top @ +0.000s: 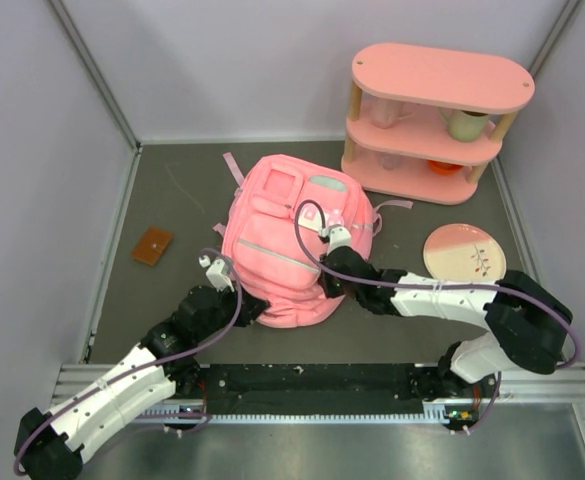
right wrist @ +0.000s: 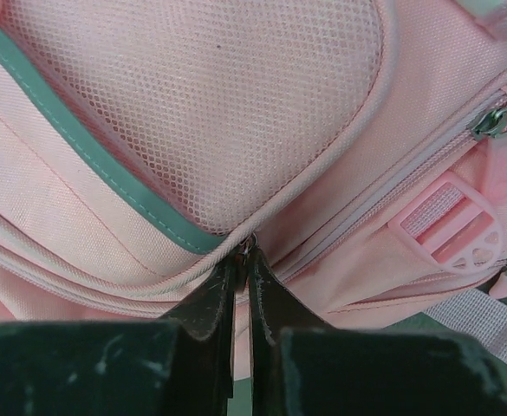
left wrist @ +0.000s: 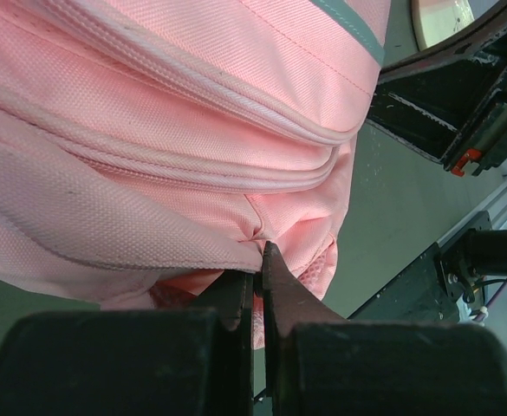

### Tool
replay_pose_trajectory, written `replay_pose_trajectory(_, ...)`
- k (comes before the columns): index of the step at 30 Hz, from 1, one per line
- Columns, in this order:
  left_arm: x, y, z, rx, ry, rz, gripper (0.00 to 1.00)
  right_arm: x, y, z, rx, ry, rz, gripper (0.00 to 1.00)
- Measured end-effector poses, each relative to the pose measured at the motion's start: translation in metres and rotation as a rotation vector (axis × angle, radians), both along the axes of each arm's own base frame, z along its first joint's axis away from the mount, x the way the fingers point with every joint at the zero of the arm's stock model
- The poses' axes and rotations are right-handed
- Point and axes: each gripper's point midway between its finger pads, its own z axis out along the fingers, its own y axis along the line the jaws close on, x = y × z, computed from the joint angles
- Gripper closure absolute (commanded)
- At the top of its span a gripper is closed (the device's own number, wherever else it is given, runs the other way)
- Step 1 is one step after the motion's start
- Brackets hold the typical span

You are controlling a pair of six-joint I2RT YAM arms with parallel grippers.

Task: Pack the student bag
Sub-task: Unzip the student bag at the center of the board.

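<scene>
The zipped student bag (top: 272,235) lies on the table (top: 182,200), left jaws clamped on its fabric, right jaws on a zipper pull.

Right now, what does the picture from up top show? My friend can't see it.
A pink student bag lies on a dark table, with the robot's left hand and right hand both pinched shut on it. Behind stands a pink shelf unit; a pink plate lies right, a small brown thing left.
</scene>
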Motion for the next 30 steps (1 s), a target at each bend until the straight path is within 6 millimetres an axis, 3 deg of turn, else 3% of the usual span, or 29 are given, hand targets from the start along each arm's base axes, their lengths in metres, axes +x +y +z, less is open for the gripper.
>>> replay_pose_trajectory(3, 0.000, 0.000, 0.000, -0.002, -0.001, 0.001, 1.00, -0.007, 0.003, 0.004, -0.015, -0.025, 0.020, 1.00)
replay_pose_trajectory(6, 0.000, 0.000, 0.000, -0.001, 0.000, 0.002, 1.00, -0.028, 0.010, 0.005, -0.044, -0.034, 0.066, 1.00)
replay_pose_trajectory(8, 0.000, -0.001, 0.001, -0.004, 0.001, 0.000, 1.00, -0.048, 0.021, 0.004, -0.049, -0.029, 0.118, 1.00)
replay_pose_trajectory(12, -0.005, -0.004, 0.001, -0.014, 0.009, -0.027, 1.00, -0.066, 0.043, 0.019, -0.001, -0.044, 0.163, 1.00)
replay_pose_trajectory(19, -0.006, -0.005, 0.003, -0.023, 0.003, -0.033, 1.00, -0.067, 0.056, 0.023, 0.013, -0.035, 0.139, 1.00)
replay_pose_trajectory(26, -0.007, -0.003, 0.007, -0.045, -0.024, -0.031, 1.00, -0.052, 0.111, 0.049, 0.055, -0.046, 0.152, 1.00)
replay_pose_trajectory(30, -0.008, 0.000, 0.009, -0.057, -0.045, -0.020, 1.00, -0.046, 0.128, 0.052, 0.070, -0.036, 0.164, 1.00)
